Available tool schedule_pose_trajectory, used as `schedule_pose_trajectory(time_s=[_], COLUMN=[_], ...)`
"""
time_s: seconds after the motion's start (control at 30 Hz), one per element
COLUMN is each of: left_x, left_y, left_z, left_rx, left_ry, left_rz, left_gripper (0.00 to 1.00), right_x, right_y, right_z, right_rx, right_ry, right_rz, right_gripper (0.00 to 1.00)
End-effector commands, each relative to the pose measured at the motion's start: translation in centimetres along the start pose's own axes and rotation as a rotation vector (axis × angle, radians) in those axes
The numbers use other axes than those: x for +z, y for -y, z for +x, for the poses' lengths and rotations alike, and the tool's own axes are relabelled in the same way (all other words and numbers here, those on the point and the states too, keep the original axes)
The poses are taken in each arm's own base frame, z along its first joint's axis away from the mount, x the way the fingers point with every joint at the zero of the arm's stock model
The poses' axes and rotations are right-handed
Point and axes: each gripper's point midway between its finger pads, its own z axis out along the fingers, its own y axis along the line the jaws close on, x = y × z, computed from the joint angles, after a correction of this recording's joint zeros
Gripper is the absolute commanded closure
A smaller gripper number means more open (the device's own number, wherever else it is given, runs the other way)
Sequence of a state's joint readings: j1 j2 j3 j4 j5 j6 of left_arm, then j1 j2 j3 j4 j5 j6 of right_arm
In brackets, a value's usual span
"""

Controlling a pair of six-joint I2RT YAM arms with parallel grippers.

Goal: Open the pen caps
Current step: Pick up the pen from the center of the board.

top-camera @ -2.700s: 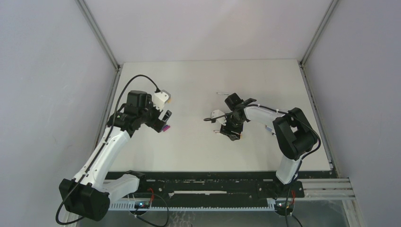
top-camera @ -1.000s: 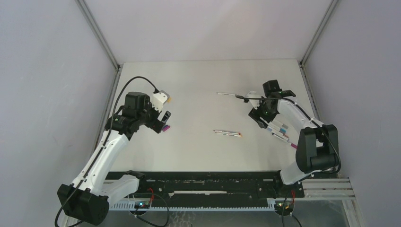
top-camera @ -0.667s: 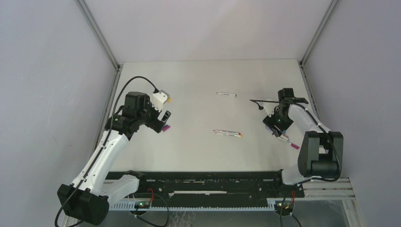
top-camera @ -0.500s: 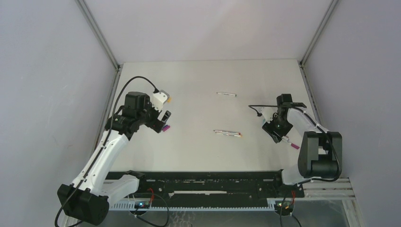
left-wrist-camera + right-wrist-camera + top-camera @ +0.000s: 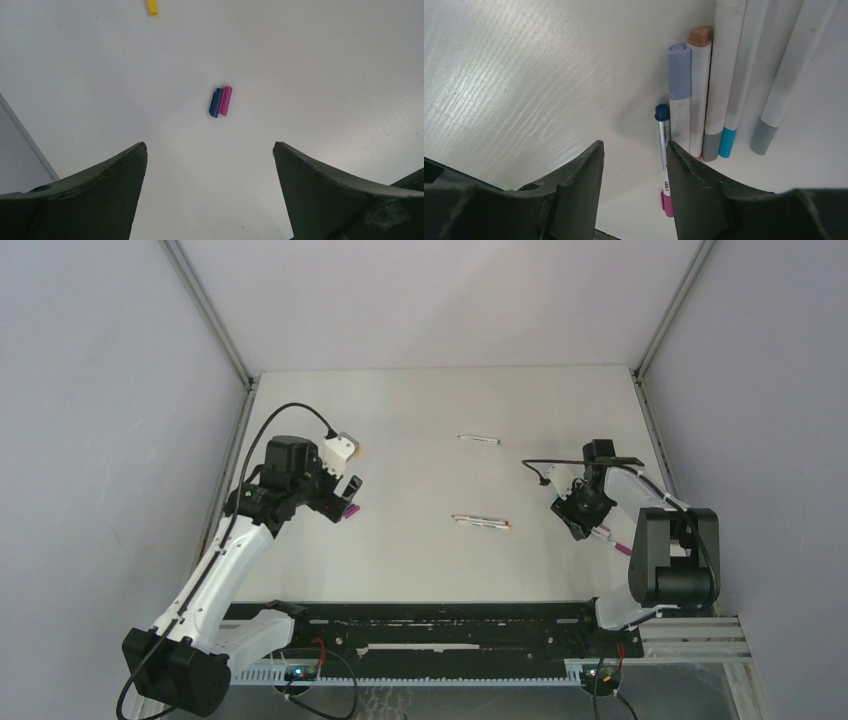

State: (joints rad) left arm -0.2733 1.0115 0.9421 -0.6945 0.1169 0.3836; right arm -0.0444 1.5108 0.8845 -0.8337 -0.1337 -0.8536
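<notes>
I see left end effector (image 5: 208, 147) wide open, empty, over 2 pen caps (image 5: 225, 101); right end effector (image 5: 634, 145) approx half open, slim pen (image 5: 663, 145) in its gap, nr table (image 5: 420, 570) right edge.

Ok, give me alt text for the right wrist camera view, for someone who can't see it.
The right arm's dark claw hangs open over a white table, with a slim white pen with a dark blue end lying just inside one finger. Beside that pen lies a row of thicker white-barrelled markers with lilac, brown, grey and teal ends.

Overhead overview, two downward wrist close-ups
</notes>
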Motion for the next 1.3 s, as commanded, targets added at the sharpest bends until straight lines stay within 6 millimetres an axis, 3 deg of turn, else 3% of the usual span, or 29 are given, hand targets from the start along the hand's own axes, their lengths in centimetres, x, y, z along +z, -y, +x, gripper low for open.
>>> schedule_pose_trajectory(time_s=[0.0,0.5,0.7,1.03,1.27], left_x=[-0.1,0.0,0.0,0.1,-0.1], left_y=[0.1,0.0,0.0,0.0,-0.3], left_z=[-0.5,-0.4,-0.3,-0.3,-0.5], left_rx=[-0.010,-0.011,-0.011,-0.007,-0.004], left_ry=[0.040,0.034,0.034,0.032,0.041], left_rz=[-0.002,-0.004,-0.005,-0.005,-0.020], left_gripper=[0.00,0.00,0.00,0.00,0.00], right_x=[0.2,1.4,1.8,1.7,-0.2], right_y=[0.5,0.9,0.9,0.1,-0.3], right_z=[-0.9,-0.4,-0.4,-0.9,-2.6], right_rx=[-0.005,0.021,0.024,0.001,-0.036], right_ry=[0.031,0.002,-0.003,-0.007,0.047], right_rz=[0.002,-0.004,-0.011,-0.019,0.031], right_gripper=[0.52,0.60,0.71,1.00,1.00])
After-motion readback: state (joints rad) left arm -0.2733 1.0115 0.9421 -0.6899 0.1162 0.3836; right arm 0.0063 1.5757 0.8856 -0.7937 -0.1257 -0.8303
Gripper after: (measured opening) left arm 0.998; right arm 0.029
